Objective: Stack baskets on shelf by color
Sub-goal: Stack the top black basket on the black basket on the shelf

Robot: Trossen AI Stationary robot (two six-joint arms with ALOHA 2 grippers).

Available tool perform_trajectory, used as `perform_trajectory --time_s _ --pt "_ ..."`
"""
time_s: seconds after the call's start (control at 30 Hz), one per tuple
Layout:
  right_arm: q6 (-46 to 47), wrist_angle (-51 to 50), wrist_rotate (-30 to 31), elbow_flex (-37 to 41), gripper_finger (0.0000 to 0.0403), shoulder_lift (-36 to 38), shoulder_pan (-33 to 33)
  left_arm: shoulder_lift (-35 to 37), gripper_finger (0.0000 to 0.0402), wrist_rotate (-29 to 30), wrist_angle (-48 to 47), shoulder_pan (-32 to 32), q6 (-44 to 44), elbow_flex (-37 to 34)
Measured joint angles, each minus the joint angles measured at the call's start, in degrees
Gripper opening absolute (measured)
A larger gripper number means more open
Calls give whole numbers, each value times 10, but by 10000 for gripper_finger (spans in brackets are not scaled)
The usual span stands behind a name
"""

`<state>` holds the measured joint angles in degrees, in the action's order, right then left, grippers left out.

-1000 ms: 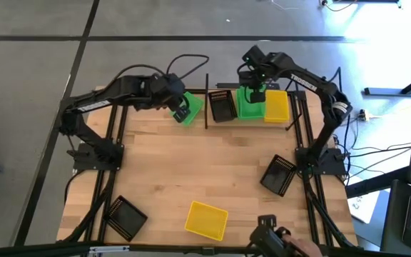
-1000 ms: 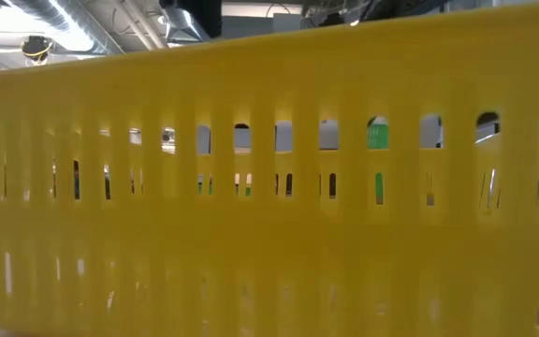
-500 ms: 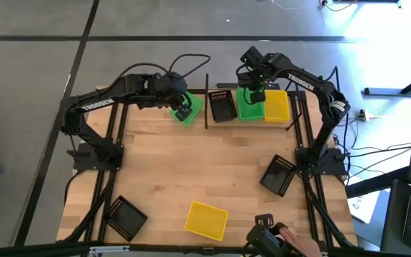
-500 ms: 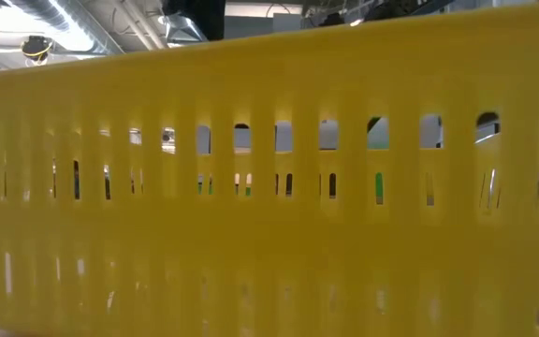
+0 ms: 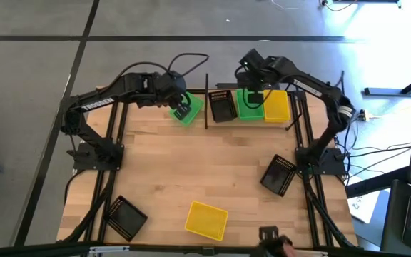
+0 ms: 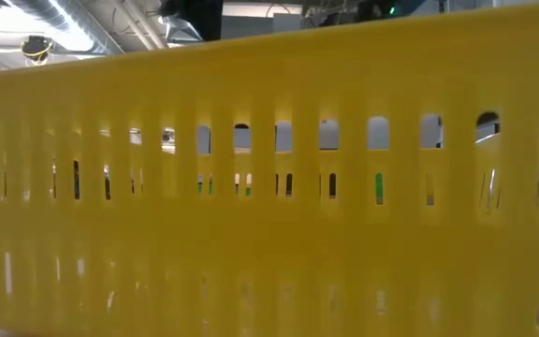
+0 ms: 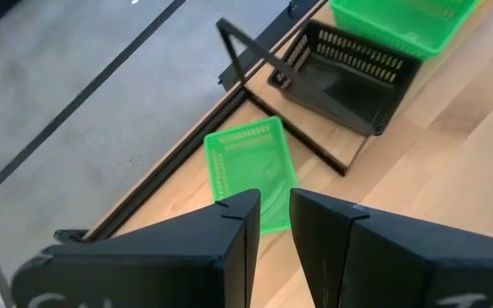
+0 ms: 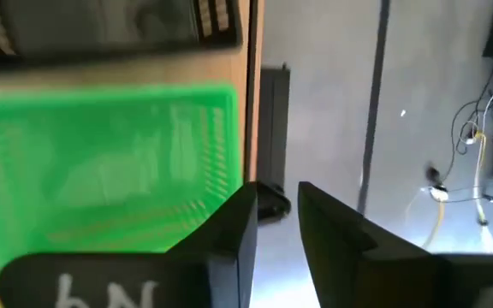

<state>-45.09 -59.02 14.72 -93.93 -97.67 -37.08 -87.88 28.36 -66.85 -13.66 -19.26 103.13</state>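
The shelf [image 5: 252, 114] runs along the far edge of the surface [image 5: 191, 171], and everything here is placed from it. On the shelf sit three baskets in a row: a black basket [image 5: 222, 107] at its left end, a green basket [image 5: 248, 105] in the middle, and a yellow basket [image 5: 277, 106] at its right end, each just beside the next.

The right pincer [image 5: 254, 91] hangs over the far rim of the green basket on the shelf; its fingers [image 8: 229, 231] stand a little apart with nothing between them, and the basket lies free below.

The left pincer [image 5: 182, 112] sits just left of the shelf, over a second green basket [image 5: 189, 109] (this one lies off the shelf, on the surface by the far edge). Its fingers [image 7: 238, 227] leave a narrow gap; they hold nothing, and the basket lies well below them.

Well away from the shelf, toward the near edge, lie another yellow basket [image 5: 206, 219], a black one [image 5: 125, 216] at the near left, and a black one [image 5: 278, 174] toward the right.
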Motion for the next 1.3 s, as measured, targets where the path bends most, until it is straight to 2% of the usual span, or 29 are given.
perform_trajectory --time_s 0.17,0.37,0.57,0.67,0.83,1.0,1.17,1.23,1.3 --pt "106 -31 -55 0 80 75 36 0 58 0 -4 -8 -1 0" --pt "233 -115 -170 0 80 155 81 0 58 0 -5 -7 3 0" --pt "412 -266 -220 -1 80 193 127 0 58 -1 -5 -7 8 0" --pt "498 -314 -229 5 80 196 152 0 58 -22 -4 -7 8 0" --pt "624 -309 -266 53 80 204 178 0 58 -35 -4 -1 12 0" --pt "694 -311 -283 136 80 205 200 0 58 -35 -2 11 19 0" --pt "849 -307 -308 216 80 205 213 0 58 -37 -2 16 19 0" --pt "856 -307 -304 244 80 205 221 0 58 -36 -2 20 19 0" --pt "814 -307 -286 267 80 206 228 0 58 -36 -2 23 19 0"
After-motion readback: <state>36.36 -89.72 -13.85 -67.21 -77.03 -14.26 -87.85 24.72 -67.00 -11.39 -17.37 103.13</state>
